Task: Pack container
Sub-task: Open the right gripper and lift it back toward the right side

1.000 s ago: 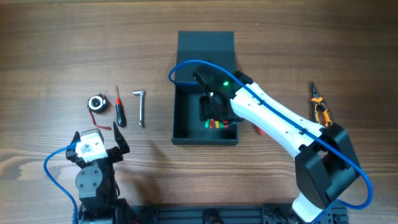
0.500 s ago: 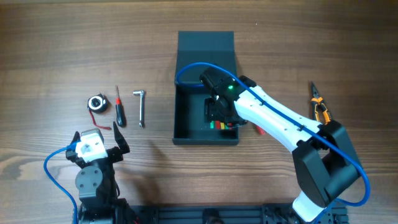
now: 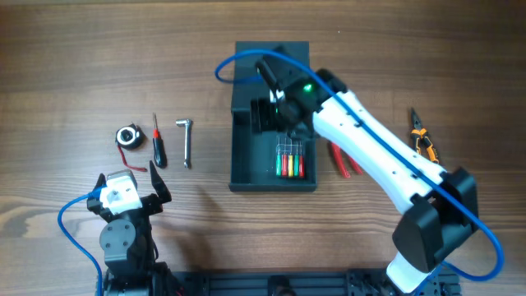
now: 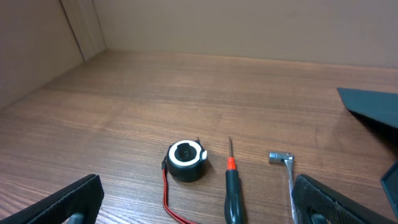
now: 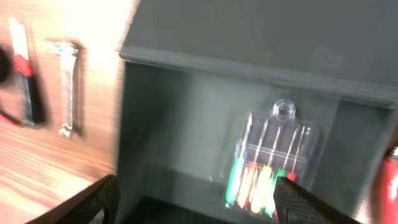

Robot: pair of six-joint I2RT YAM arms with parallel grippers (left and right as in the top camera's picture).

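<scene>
The dark teal-grey container [image 3: 238, 156] stands open mid-table, its flap lid [image 3: 271, 56] lying flat behind it. A clear pack of colourful small screwdrivers [image 3: 290, 160] lies inside at the front right; it also shows in the right wrist view [image 5: 270, 165]. My right gripper [image 3: 267, 115] is open and empty above the box's back part, and the right wrist view [image 5: 199, 205] shows it over the container [image 5: 180, 112]. My left gripper [image 3: 130, 182] is open and empty near the front left edge, which the left wrist view [image 4: 199, 208] confirms.
Left of the box lie a black tape roll [image 3: 127, 136] [image 4: 185, 158], a black-and-red screwdriver [image 3: 156, 141] [image 4: 232, 186] and a small L-shaped wrench [image 3: 186, 140] [image 4: 286, 171]. Red pliers [image 3: 341, 160] lie just right of the box, and orange-and-black pliers [image 3: 423, 144] lie far right.
My right gripper was low in the box over the screwdriver pack. It has let go of the pack and moved up and back towards the lid. The left arm has not moved.
</scene>
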